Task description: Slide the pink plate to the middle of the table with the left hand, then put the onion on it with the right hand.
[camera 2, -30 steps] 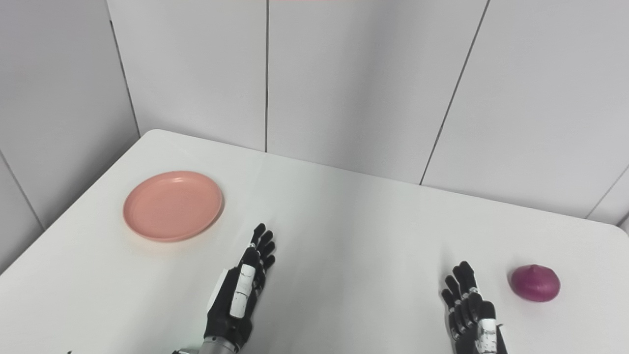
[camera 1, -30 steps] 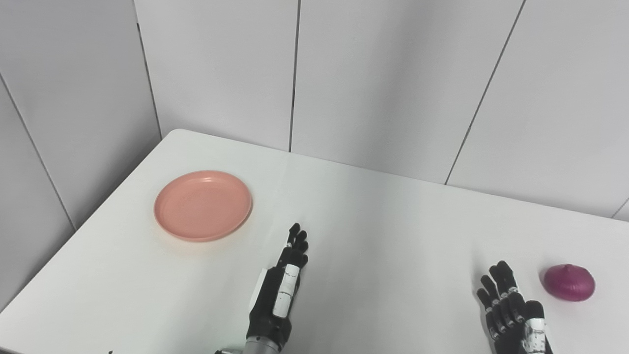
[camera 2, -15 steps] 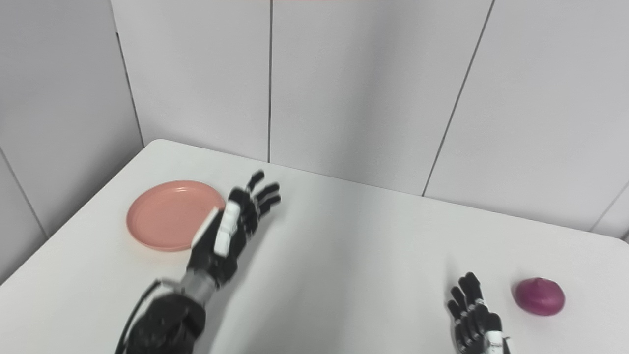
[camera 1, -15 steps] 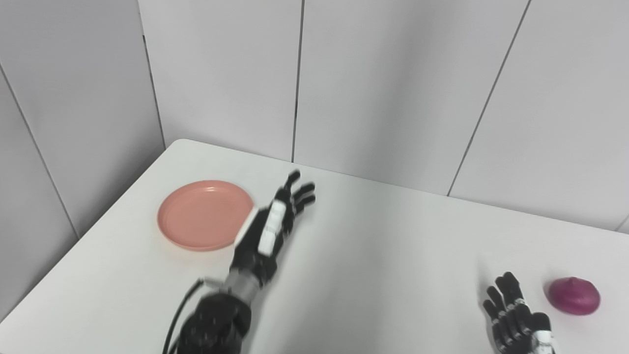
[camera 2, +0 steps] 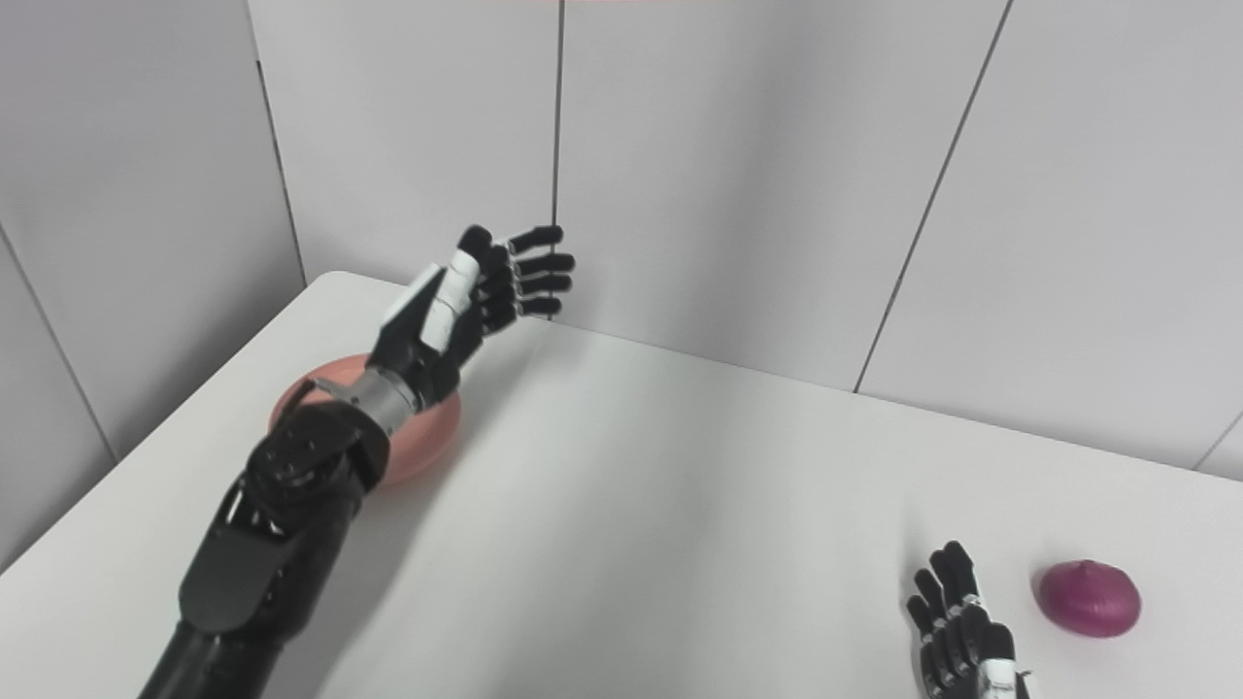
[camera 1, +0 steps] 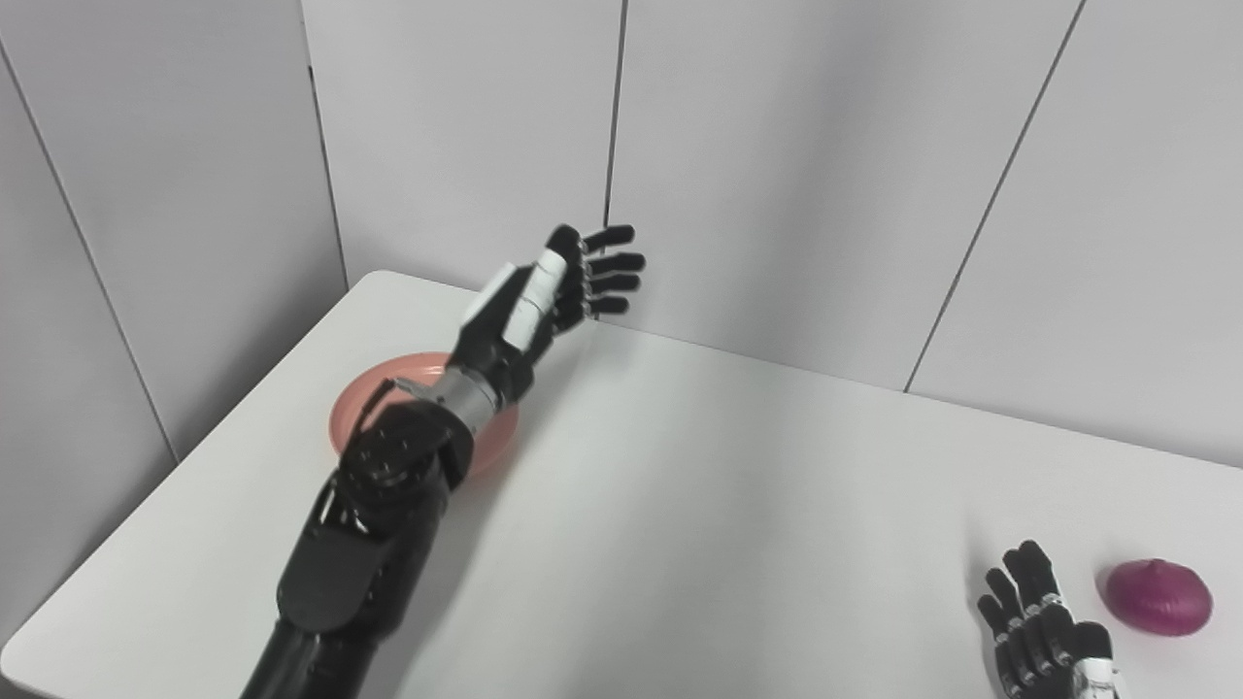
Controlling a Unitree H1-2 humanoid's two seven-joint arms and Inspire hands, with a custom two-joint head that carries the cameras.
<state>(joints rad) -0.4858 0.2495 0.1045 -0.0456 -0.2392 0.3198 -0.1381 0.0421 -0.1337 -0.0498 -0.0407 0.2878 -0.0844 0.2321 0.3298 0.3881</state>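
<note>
- My left robot hand (camera 1: 549, 291) has gone from lying low on the worktop (camera 1: 738, 466), near me, to raised high at the far edge, reaching past the pink plate (camera 1: 352, 419). The camera has also tilted a little, so part of the apparent shift is not the arm's.
- That robot hand is spread wide and holds nothing; the fingers (camera 1: 610, 271) point sideways toward the right, palm turned that way too.
- The plate now sits below and behind that robot hand, under the wrist and forearm, which hide much of it. Only its left rim and a slice of the near right rim show. It looks to lie where it did a second ago, near the far-left corner.
- What this means, as I read it: the slide has not begun. The robot hand has overshot to the plate's far side, which would suit coming down behind the rim and drawing it toward the middle.
- The plate is round and lies flat, so it has no long axis to speak of; its open face is up.
- My right robot hand (camera 2: 961, 631) rests low at the near right, fingers apart and empty, pointing away from me. It has barely moved.
- The red onion (camera 2: 1088, 597) sits just to the right of that robot hand, not touching it. It rests on its side-flattened base with the little tip pointing up, its wider axis lying across the worktop.
- The onion step waits until the plate is placed.
</note>
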